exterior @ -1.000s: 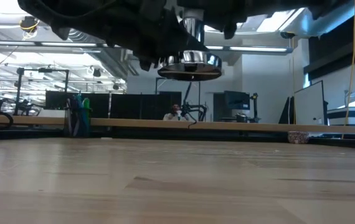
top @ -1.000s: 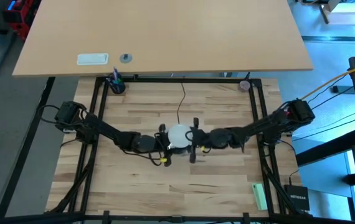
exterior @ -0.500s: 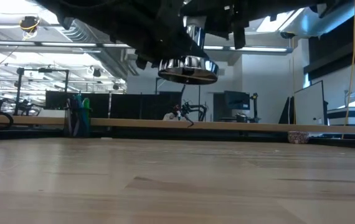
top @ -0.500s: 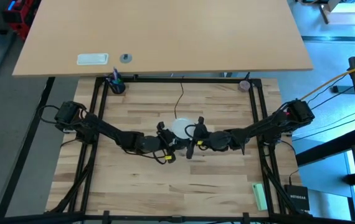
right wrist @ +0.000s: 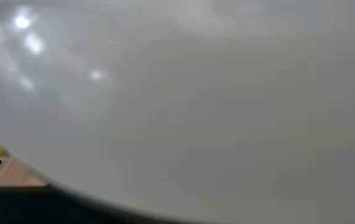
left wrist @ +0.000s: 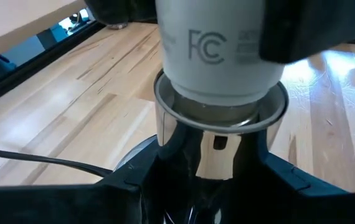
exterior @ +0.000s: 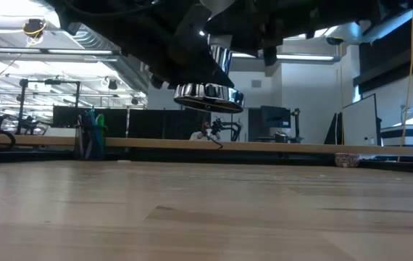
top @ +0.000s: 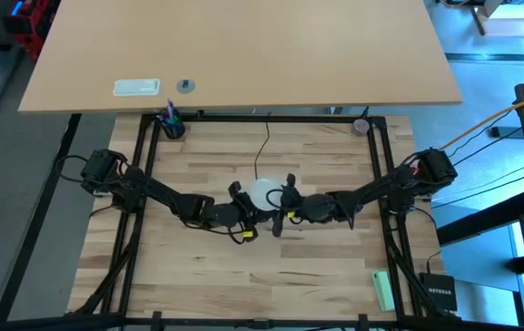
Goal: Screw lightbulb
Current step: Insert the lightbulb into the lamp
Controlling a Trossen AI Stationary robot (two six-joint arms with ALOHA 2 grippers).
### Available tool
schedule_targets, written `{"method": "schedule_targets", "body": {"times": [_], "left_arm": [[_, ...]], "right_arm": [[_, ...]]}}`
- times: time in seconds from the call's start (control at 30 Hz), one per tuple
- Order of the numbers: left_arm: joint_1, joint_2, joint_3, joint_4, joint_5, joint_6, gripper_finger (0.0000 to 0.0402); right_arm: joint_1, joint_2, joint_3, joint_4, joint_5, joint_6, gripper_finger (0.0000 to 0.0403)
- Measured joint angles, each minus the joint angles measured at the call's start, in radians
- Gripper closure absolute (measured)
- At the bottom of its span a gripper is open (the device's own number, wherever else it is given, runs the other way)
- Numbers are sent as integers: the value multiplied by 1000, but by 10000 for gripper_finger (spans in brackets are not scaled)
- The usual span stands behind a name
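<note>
1. The right end effector (top: 285, 204) held the bulb (left wrist: 218, 50); the left end effector (top: 241, 204) gripped the socket (exterior: 208, 93), both mid-counter (top: 271, 276), lifted.
2. Over the last second the socket tilted and shifted left, suggesting threading was under way.
3. Count: one bulb, one socket, one cord (top: 264, 152).

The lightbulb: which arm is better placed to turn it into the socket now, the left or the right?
Probably the right. The right gripper is at the lightbulb, whose globe fills its wrist view. The left gripper holds the metal socket under the bulb's neck, off the table, so it should steady it.
</note>
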Motion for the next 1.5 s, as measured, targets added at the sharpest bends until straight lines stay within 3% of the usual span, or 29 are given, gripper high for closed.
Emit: {"method": "schedule_targets", "body": {"times": [0.23, 0.73, 0.9, 1.07, 1.27, 1.5], "left_arm": [[6, 0, 1, -14, 0, -14, 237], [8, -3, 5, -18, -11, 1, 234], [8, -3, 5, -12, -11, 7, 233], [8, -8, 6, 2, -13, 8, 232], [8, -9, 6, -1, -10, 7, 232], [-6, -8, 5, 57, 80, 67, 232]], "right_arm": [[0, 0, 0, 2, -24, -7, 239], [2, 2, 0, 12, -20, -33, 176], [2, -22, 0, -1, -43, -49, 139], [2, -105, -1, -109, -50, -83, 113], [2, -216, -1, -282, -66, -101, 109], [2, -337, 0, -443, -110, -154, 109]]}}
